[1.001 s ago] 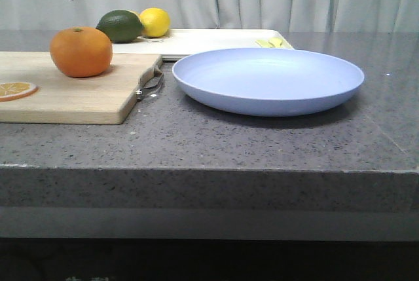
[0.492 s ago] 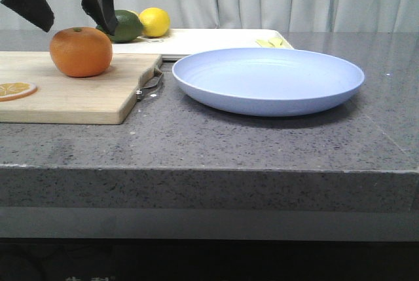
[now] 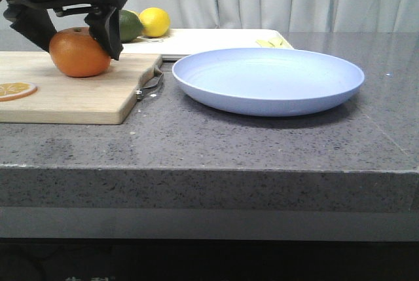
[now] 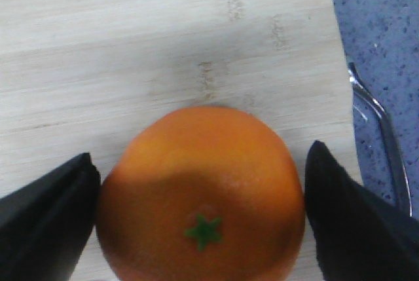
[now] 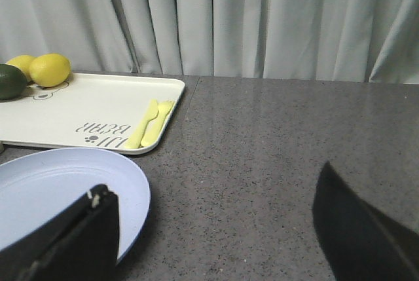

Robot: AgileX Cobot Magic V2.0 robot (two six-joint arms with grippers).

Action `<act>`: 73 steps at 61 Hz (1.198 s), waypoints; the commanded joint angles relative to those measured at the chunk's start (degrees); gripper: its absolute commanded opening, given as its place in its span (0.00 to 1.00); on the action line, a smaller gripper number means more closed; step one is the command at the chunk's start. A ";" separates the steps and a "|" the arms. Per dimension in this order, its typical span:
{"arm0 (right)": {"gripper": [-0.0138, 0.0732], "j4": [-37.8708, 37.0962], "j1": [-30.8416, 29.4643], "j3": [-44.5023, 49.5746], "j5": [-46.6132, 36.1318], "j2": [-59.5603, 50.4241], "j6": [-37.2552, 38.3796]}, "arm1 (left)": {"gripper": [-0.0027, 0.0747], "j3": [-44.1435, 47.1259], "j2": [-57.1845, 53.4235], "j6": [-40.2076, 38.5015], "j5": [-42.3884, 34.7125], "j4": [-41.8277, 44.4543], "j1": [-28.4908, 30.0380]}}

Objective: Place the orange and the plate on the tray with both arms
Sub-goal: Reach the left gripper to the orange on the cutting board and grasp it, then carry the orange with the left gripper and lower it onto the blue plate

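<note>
You can't see the bottom of the orange [image 4: 200, 196] in the left wrist view; the picture's edge cuts it off. In the front view the left gripper [image 3: 69, 29] covers the orange's top and sides, and its arm runs off the top. Only the right gripper's fingers [image 5: 65, 242] show, cut off below. The plate [image 5: 59, 192] is half out of the picture

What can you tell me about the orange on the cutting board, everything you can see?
The orange is whole, round, bright orange, with slightly dimpled skin and a small green star-shaped stem mark on top. It sits upright on the pale wooden cutting board, near its back right corner. The left hand is open around it, one black finger on each side, close to or just touching the skin.
</note>
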 commanded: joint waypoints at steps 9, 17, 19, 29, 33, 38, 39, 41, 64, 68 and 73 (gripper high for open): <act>0.86 -0.19 -0.12 -2.02 -4.41 0.37 -0.16 | 0.79 -1.86 -2.68 -0.08 -2.02 -0.24 0.03; 0.86 -0.19 -0.12 -2.02 -4.41 0.37 -0.16 | 0.68 -1.86 -2.68 -0.08 -1.87 -0.24 0.03; 0.86 -0.19 -0.12 -2.02 -4.41 0.37 -0.16 | 0.63 -1.86 -2.68 -0.08 -1.87 -0.24 0.03; 0.86 -0.19 -0.12 -2.02 -4.41 0.37 -0.16 | 0.42 -3.10 -2.68 -0.08 -1.82 -0.24 0.03; 0.86 -0.19 -0.12 -2.02 -4.41 0.37 -0.16 | 0.36 -4.64 -2.68 -0.08 -0.50 -0.24 0.03; 0.86 -0.19 -0.12 -2.02 -4.41 0.37 -0.16 | 0.31 -7.89 -2.68 -0.08 1.42 -0.34 -0.24; 0.86 -0.19 -0.12 -2.02 -4.41 0.37 -0.16 | 0.31 -8.55 -2.68 -0.08 1.89 -0.34 -0.25; 0.86 -0.19 -0.12 -2.02 -4.41 0.37 -0.16 | 0.31 -10.19 -2.68 -0.08 3.06 -0.34 -0.69; 0.86 -0.19 -0.12 -2.02 -4.41 0.37 -0.16 | 0.31 -15.24 -1.17 -0.08 -6.93 -1.18 -14.22; 0.86 -0.19 -0.12 -2.02 -4.34 0.37 -0.16 | 0.31 -15.24 0.25 -0.08 -9.41 -1.18 -16.90; 0.86 -0.19 -0.12 -2.02 -4.28 0.37 -0.16 | 0.31 -15.24 2.44 -0.08 -11.97 -1.18 -19.50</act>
